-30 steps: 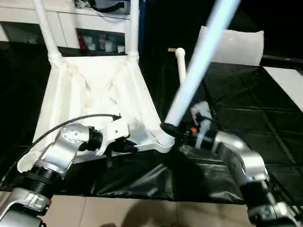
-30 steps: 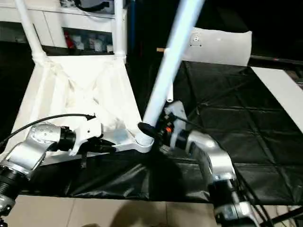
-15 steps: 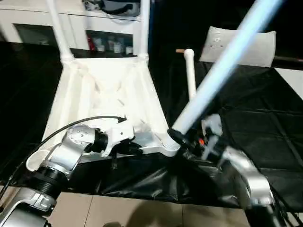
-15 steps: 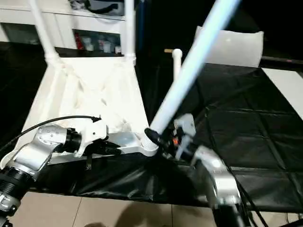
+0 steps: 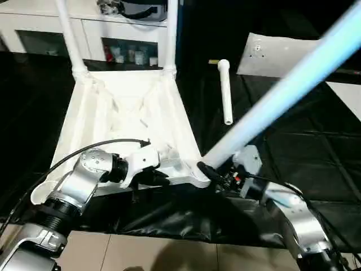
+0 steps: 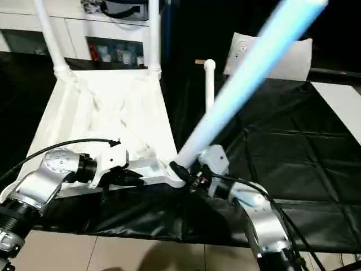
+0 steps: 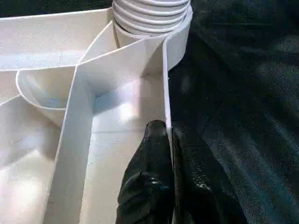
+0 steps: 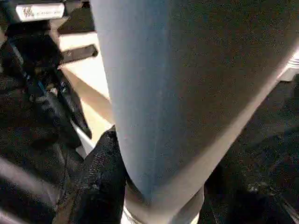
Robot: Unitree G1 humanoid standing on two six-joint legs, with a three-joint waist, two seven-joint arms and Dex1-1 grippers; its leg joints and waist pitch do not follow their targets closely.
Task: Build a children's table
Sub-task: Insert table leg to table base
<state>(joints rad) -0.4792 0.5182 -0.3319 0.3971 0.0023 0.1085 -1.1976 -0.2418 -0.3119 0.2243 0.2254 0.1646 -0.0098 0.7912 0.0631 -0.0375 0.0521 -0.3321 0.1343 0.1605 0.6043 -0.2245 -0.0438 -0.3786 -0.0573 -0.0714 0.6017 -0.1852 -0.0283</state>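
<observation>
The white tabletop (image 5: 127, 113) is laid upside down, ribbed underside up, on a surface covered by a black sheet (image 5: 293, 147). Two legs (image 5: 70, 34) are stood upright in the far corner sockets. A third leg (image 5: 293, 84) is seated at its base in the near right corner socket (image 5: 198, 172) and is tilted steeply up and to the right. The right gripper (image 5: 217, 175) is closed around the base of this tilted leg, just above the socket; in the right wrist view a black finger (image 8: 98, 177) is seen pressed against the leg's side. The left gripper (image 7: 170, 140) is pinched shut on the tabletop's near edge wall, one finger (image 7: 149, 172) inside the rim and the other outside, close to the left of the same socket. The threaded end of the tilted leg is seen in the left wrist view, sat in the socket. A fourth leg (image 5: 225, 90) is left lying loose on the black sheet, to the right of the tabletop, well apart from both grippers. A white slab (image 5: 282, 53) is seen at the far right, and a white cabinet (image 5: 34, 28) runs along the far side behind the tabletop.
</observation>
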